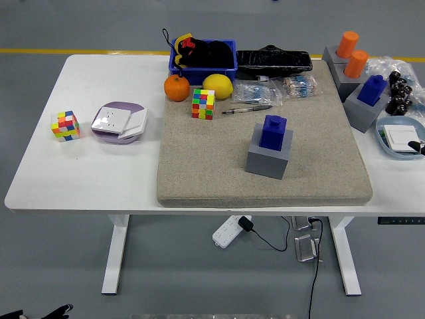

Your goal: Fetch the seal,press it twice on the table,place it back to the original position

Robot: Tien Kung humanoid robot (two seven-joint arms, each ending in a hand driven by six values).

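Blue plastic formed the seal (273, 131), which stood upright in a grey block holder (268, 158) on a beige felt mat (265, 173). The mat covered the right-hand part of a white table (86, 173), and the holder sat right of the mat's middle.

Only a sliver of the robot's right hand (420, 147) showed at the picture's right edge, over a pale blue dish (397, 139). Too little of it appeared to tell whether its fingers were released or clenched. It was well apart from the seal. The left hand was partly in sight at the bottom left corner.

Along the mat's far edge lay an orange (176, 88), a lemon (217, 86) just beside it, and a multicoloured puzzle cube (203, 104) in front of the two. A pen (246, 109) lay near the cube, with two clear packets of small items (275, 90) behind it. A blue bin (203, 54) holding black things stood at the table's far side, and a black bag (273, 60) lay just to its right.

Off the mat's right edge stood three more grey holders: two carried orange seals (352, 54) and the nearest carried a second blue seal (372, 90).

On the bare left part of the table sat another puzzle cube (65, 125) and, near it, a purple and white dish (119, 122).
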